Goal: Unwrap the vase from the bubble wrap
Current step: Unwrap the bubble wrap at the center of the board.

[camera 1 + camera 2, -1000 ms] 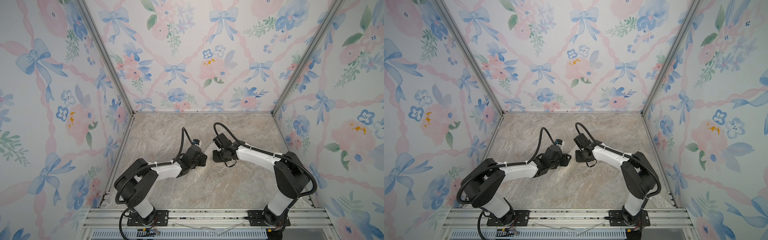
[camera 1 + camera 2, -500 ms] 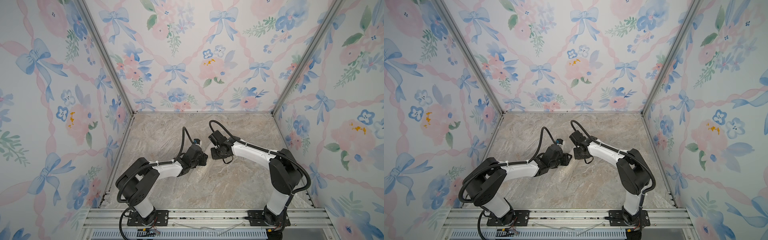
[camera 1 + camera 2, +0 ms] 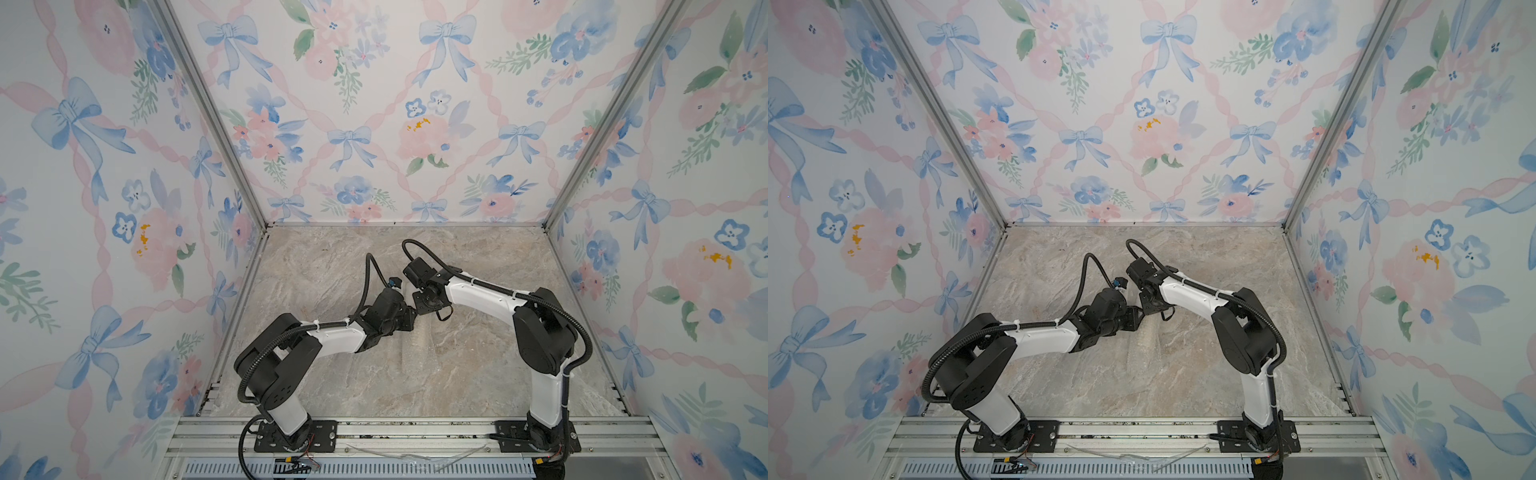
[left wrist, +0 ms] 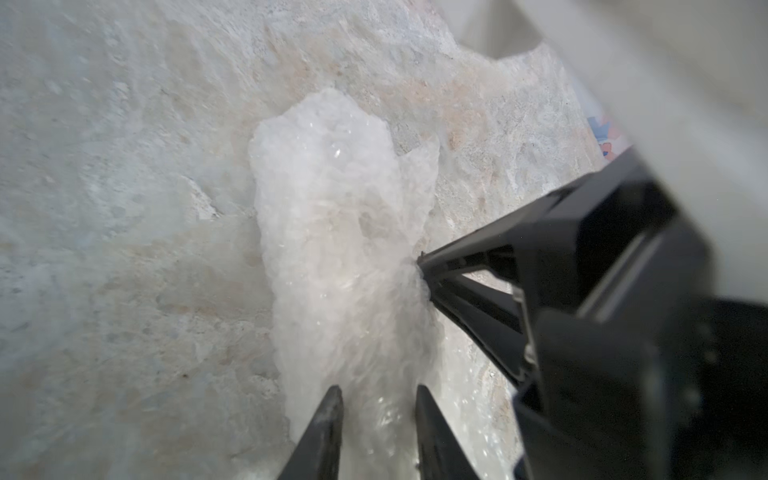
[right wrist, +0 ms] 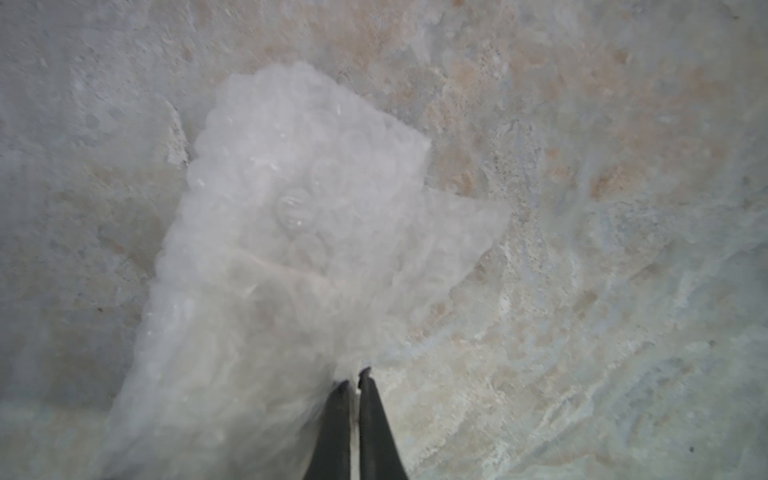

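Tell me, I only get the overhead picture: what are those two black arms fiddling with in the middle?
Observer: The right wrist camera shows the right claw pinched shut on an edge of clear plastic bubble wrap.
Operator: And the left one?
Observer: Its own camera shows the left claw clamped around that bunched wrap, a finger on either side.
Operator: Anything inside?
Observer: Cannot tell; close up, the bundle is cloudy white.

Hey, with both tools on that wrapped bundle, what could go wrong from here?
The right tool pinches only a thin edge of the bubble wrap; pulling could tear it or slip off. The left tool flanks the bundle; if that hold is loose, everything may drag along. The vase, hidden inside, could roll out.
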Action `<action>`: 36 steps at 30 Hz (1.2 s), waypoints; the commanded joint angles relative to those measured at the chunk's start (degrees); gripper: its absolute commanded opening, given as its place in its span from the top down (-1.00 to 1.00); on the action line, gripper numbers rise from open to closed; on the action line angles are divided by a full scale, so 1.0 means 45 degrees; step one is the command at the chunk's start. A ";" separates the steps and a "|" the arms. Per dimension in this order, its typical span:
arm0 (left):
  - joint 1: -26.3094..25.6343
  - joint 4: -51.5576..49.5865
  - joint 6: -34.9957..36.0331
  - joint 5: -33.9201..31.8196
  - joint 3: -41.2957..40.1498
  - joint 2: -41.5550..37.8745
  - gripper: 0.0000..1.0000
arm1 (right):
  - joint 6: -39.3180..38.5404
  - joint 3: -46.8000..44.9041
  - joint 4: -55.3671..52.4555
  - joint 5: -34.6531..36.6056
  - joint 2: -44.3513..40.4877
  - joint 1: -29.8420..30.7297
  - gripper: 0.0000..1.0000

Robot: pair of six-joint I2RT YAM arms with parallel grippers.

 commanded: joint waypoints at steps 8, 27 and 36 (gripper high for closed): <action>0.0238 -0.1867 0.0199 0.0616 -0.0964 0.1070 0.41 | 0.0245 -0.1531 0.0408 0.0280 -0.0161 -0.0825 1.00; 0.0783 -0.2356 0.0336 0.0755 -0.0943 0.0182 0.37 | 0.1945 -0.5771 0.5515 -0.6123 -0.4007 -0.3285 0.36; 0.1196 -0.2650 0.0448 0.0945 -0.0738 -0.0876 0.29 | 0.2041 -0.6916 0.5176 -0.6915 -0.5344 -0.3360 0.14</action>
